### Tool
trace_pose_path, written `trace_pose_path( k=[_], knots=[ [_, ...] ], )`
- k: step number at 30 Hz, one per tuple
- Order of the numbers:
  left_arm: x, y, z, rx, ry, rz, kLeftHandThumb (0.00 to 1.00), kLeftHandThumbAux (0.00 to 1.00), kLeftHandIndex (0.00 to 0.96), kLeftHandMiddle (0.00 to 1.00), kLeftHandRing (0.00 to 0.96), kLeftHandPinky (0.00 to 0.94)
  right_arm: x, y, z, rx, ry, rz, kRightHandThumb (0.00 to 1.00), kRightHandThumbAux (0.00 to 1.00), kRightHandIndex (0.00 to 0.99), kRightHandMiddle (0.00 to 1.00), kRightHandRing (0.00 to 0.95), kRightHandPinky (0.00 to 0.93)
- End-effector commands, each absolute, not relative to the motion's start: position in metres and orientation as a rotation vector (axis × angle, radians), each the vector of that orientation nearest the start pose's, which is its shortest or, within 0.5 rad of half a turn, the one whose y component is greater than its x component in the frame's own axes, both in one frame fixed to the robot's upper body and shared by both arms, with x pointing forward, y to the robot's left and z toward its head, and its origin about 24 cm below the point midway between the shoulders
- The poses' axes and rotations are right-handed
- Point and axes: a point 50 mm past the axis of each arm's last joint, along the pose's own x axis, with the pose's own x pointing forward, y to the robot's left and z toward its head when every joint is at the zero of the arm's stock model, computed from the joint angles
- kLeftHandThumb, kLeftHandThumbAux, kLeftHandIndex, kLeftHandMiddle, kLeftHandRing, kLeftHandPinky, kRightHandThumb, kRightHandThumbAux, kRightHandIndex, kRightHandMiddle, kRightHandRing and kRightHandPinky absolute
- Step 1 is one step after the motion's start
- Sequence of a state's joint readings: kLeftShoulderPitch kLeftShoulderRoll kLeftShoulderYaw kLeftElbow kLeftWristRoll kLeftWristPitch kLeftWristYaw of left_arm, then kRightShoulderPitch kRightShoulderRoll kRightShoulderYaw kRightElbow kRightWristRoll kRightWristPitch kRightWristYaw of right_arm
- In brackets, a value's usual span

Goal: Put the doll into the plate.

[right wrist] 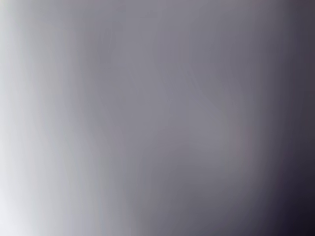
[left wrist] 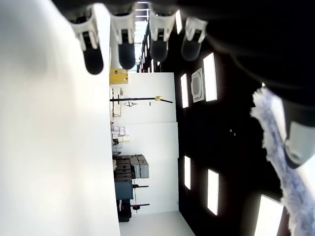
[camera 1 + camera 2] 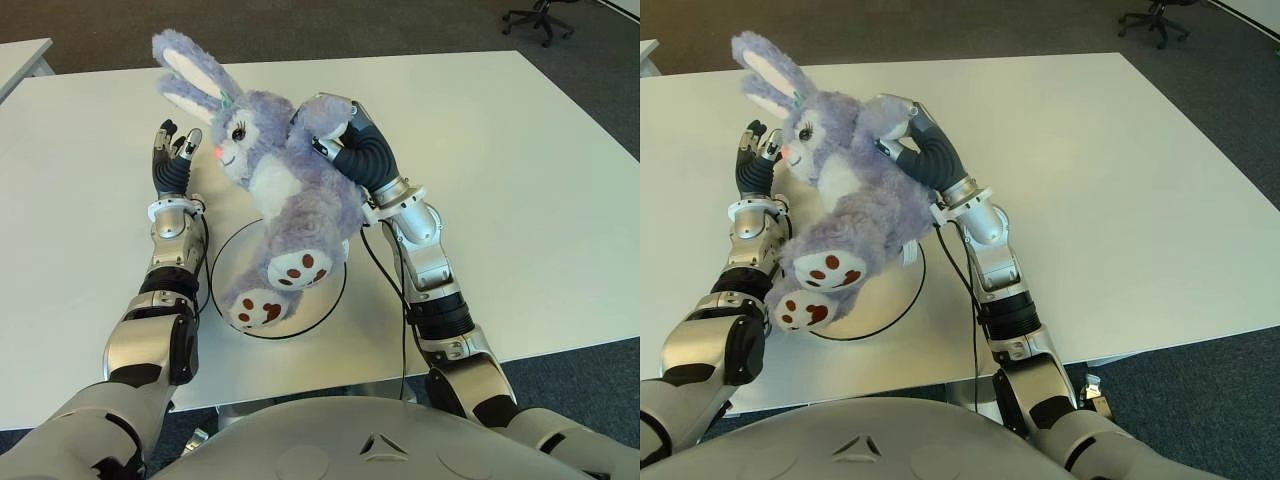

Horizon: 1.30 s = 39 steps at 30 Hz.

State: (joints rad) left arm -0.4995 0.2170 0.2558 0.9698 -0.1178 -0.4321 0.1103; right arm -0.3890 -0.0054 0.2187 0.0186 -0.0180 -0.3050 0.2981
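Doll [image 3: 285, 190] — gripped at its side by the right hand [image 3: 345, 140] — hangs over the plate [image 3: 330, 296], left hand [image 3: 172, 155] open beside its face.

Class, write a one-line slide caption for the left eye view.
The right hand holds the purple bunny doll over the white plate; the open left hand shows beside its face.

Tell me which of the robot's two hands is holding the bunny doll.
The right hand: it grips the purple bunny doll from behind, above the plate. The left hand is open beside the doll's face, holding nothing.
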Motion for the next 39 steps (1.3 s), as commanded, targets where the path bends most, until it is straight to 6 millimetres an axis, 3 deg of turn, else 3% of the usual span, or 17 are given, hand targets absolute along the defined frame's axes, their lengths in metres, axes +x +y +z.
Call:
trace_pose_path(
  k=[1, 23, 39],
  knots=[
    [0.270, 0.216, -0.057, -0.043, 0.319, 0.333, 0.000, 0.506, 0.000, 0.057, 0.103, 0.172, 0.281, -0.054, 0.157, -0.115, -0.615, 0.626, 0.848, 0.671, 0.392, 0.559, 0.668, 0.689],
    [0.268, 0.215, -0.059, -0.074, 0.317, 0.320, 0.000, 0.513, 0.000, 0.043, 0.105, 0.180, 0.281, -0.048, 0.149, -0.142, -0.608, 0.646, 0.839, 0.680, 0.375, 0.547, 0.657, 0.667],
    [0.266, 0.213, -0.056, -0.067, 0.263, 0.304, 0.000, 0.502, 0.000, 0.033, 0.070, 0.126, 0.280, -0.046, 0.142, -0.159, -0.601, 0.646, 0.839, 0.681, 0.375, 0.548, 0.651, 0.651]
  ],
)
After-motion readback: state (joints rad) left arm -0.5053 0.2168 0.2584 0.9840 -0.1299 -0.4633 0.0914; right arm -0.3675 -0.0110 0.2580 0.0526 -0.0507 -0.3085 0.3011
